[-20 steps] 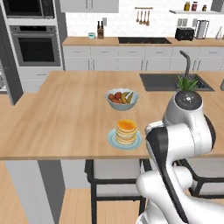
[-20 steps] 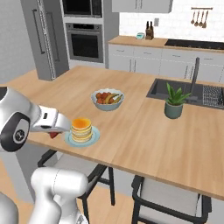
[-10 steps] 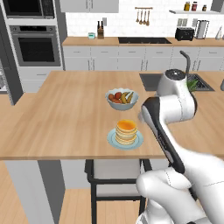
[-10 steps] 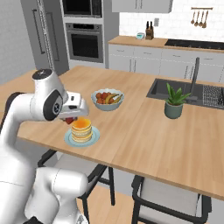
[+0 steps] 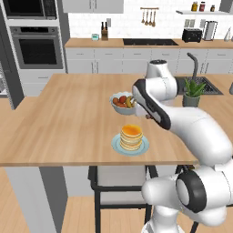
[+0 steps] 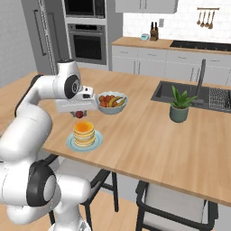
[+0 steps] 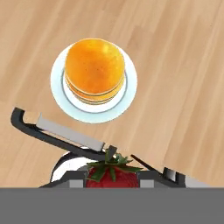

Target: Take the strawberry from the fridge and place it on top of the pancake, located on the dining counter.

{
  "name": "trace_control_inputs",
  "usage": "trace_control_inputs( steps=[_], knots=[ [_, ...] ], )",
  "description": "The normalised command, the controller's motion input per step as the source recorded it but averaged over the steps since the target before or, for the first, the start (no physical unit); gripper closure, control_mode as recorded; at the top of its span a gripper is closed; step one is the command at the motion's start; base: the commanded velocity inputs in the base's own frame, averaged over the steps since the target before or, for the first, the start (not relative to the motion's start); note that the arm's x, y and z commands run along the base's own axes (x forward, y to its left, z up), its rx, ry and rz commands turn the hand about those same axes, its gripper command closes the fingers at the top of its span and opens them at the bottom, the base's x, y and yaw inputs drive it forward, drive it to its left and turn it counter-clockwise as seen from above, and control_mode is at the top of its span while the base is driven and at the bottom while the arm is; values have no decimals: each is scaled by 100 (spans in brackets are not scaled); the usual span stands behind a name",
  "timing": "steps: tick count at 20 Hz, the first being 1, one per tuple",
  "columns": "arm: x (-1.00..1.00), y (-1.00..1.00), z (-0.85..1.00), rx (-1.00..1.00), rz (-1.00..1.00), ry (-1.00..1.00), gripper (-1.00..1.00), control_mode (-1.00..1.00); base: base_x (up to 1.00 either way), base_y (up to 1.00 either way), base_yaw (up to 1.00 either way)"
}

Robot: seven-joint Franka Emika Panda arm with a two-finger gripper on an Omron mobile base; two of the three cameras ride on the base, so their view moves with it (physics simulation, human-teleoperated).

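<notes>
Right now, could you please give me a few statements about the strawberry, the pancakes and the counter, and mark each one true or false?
1. The gripper is shut on the strawberry. True.
2. The strawberry already rests on the pancake. False: it hangs above the dining counter, beside the stack.
3. The pancake sits on a pale blue plate. True.
4. The fruit bowl stands on the floor. False: it stands on the counter, behind the pancake.
5. A potted plant stands by the sink. True.
</notes>
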Motion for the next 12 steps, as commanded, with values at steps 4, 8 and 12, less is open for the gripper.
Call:
trace_control_inputs(
  steps=[4,8,12],
  knots=[
    [64,6,-25,0,3,14,100,-100,0,0,0],
    [30,7,-43,-4,0,-4,100,-100,0,0,0],
    [18,2,-46,-4,0,-2,100,-100,0,0,0]
  ],
)
